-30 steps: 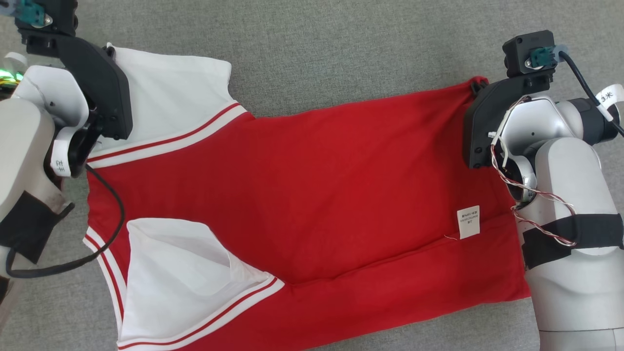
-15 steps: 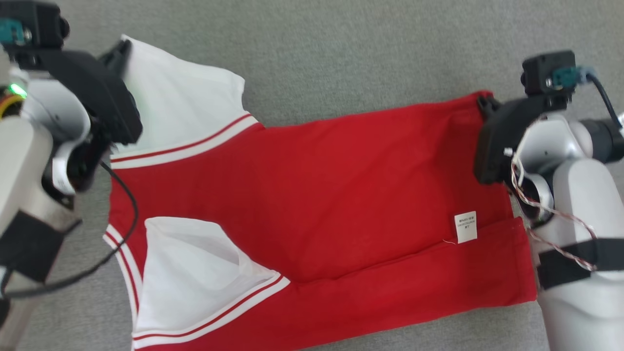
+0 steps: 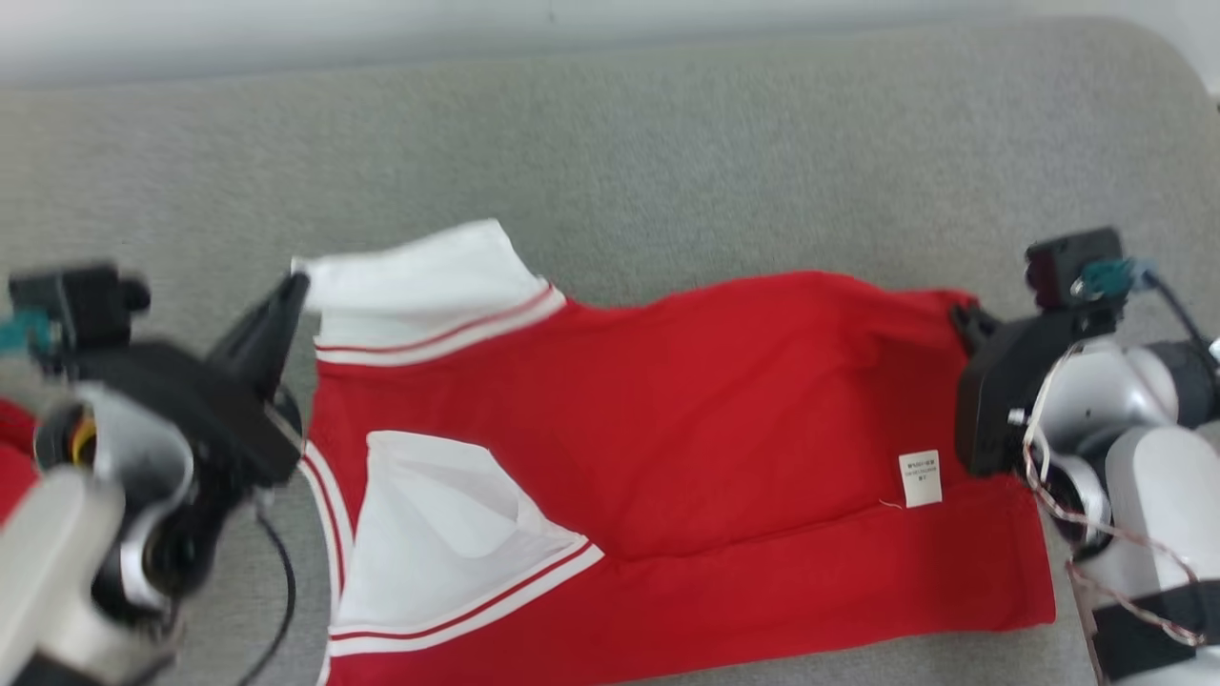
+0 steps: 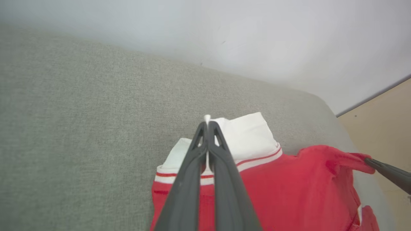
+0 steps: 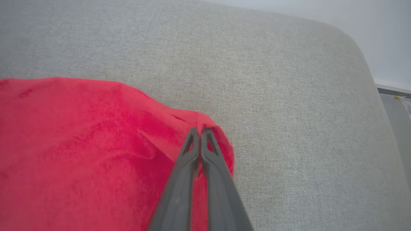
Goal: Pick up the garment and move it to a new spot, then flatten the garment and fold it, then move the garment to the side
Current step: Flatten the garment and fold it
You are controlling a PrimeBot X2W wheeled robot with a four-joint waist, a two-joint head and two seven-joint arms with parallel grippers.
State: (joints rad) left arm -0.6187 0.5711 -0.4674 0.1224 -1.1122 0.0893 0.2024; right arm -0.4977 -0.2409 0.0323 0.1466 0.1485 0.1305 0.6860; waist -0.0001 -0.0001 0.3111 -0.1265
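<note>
- left hand [image 4: 207, 122] clamped on white sleeve [image 4: 247, 128] of garment [image 3: 724, 419]; right hand [image 5: 199, 130] clamped on its red hem corner [image 5: 221, 141].
- Judged mid-fold; further folding and the side move remain.

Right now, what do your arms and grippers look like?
Pale grey arms with black wrist mounts and teal plugs. The left gripper and right gripper have long dark tapering fingers with triangular cut-outs. Black cable on the left; twisted red-and-white wires on the right.

1. The garment [image 3: 724, 429] runs off the head view's bottom edge below its lower white sleeve.
2. The print on its white label [image 3: 920, 478] is too small to read.
3. The left arm [image 3: 143, 457] is blurred.
</note>
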